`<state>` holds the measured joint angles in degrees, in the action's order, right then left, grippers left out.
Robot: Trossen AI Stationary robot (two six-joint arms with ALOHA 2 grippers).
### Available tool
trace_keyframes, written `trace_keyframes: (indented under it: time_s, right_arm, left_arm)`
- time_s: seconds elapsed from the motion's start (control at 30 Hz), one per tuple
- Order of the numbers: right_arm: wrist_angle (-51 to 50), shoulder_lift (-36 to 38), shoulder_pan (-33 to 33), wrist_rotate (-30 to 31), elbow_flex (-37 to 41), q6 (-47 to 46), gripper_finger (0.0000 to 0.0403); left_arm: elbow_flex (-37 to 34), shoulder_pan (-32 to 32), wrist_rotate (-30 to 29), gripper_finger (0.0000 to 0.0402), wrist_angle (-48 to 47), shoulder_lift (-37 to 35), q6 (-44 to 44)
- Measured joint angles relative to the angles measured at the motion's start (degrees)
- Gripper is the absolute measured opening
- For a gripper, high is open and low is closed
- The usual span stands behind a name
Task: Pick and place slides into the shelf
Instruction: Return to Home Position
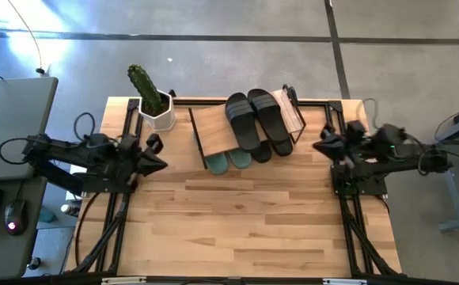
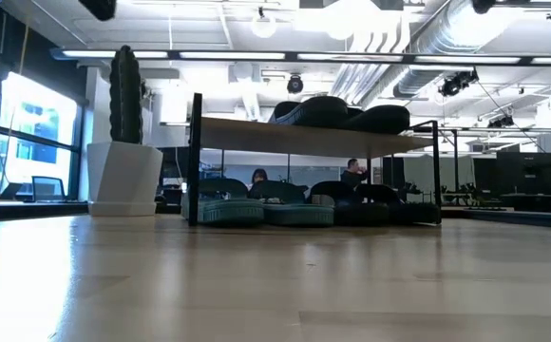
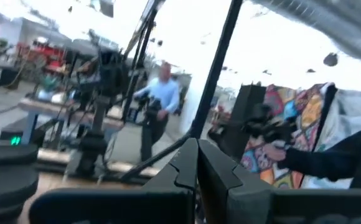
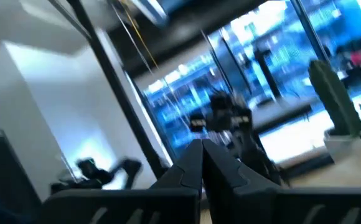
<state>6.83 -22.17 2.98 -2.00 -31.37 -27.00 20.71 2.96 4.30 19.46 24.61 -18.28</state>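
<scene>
The shelf (image 1: 214, 127) stands at the table's far middle, and its feet rest on the tabletop in the low view (image 2: 196, 161). Two black slides (image 1: 255, 119) lie side by side on its top board (image 2: 337, 112). Two sage green slides (image 1: 228, 161) lie on the lower level (image 2: 261, 211), with black slides (image 2: 370, 198) beside them. My left gripper (image 1: 162, 164) hovers left of the shelf, shut and empty (image 3: 197, 146). My right gripper (image 1: 318, 147) hovers right of the shelf, also shut and empty (image 4: 202, 144).
A white pot with a cactus (image 1: 157, 107) stands at the shelf's left, near the far edge (image 2: 123, 176). Bare wooden tabletop (image 1: 237, 222) stretches from the shelf to the near edge. People show in the room beyond the table (image 3: 159, 102).
</scene>
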Motion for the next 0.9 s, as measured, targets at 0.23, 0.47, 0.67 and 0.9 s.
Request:
trace_keyframes:
  time_s: [0.23,0.47,0.67,0.9]
  right_arm:
    - [12.2,13.6,0.1,0.7,13.3,-6.4,0.0000]
    - [16.8,18.9,0.1,3.5,22.3,-7.7,0.0000]
    - [20.5,20.9,0.1,5.1,26.3,-7.7,0.0000]
    - [19.5,21.1,0.1,5.9,27.6,-8.1,0.0000]
  left_arm:
    - [0.0,0.0,-2.0,0.0000,-8.1,-11.5,-0.1]
    - [0.0,0.1,-5.3,0.0000,-15.2,-21.3,1.0]
    - [-1.1,0.0,-6.4,0.0000,-17.9,-24.2,0.9]
    - [-4.3,0.1,-6.4,0.0000,-14.4,-24.1,-0.7]
